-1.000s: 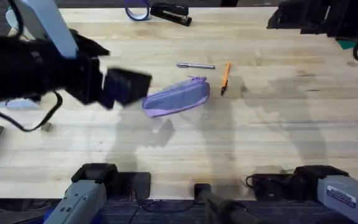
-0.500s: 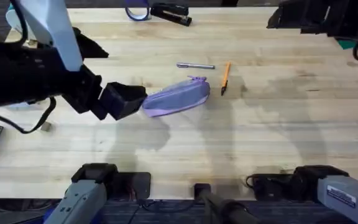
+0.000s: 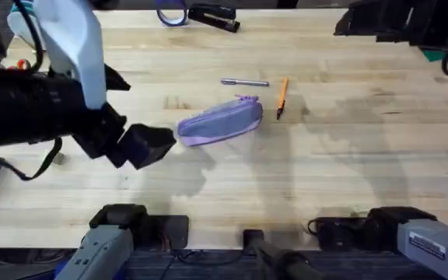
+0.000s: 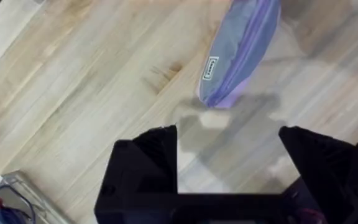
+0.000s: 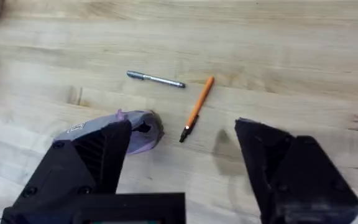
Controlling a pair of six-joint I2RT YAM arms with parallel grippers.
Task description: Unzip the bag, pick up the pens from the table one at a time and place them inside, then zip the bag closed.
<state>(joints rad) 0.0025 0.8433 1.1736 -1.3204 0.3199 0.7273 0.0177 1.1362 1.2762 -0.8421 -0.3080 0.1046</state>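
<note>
- Mid-table: bag [image 3: 220, 121] zipped, silver pen [image 3: 244, 82] and orange pen [image 3: 281, 96] just beyond it.
- Step: unzipping, not begun.
- Left gripper [image 3: 155, 144] spread, empty, beside bag's left end; right gripper [image 5: 179, 155] spread, empty.
- Next: pin bag, grab zipper pull.

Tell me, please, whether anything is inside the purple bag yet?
The bag lies shut on the table, so its inside is hidden. Both pens remain outside beyond it: the silver pen and the orange pen. The left claw hangs open near its end.
</note>
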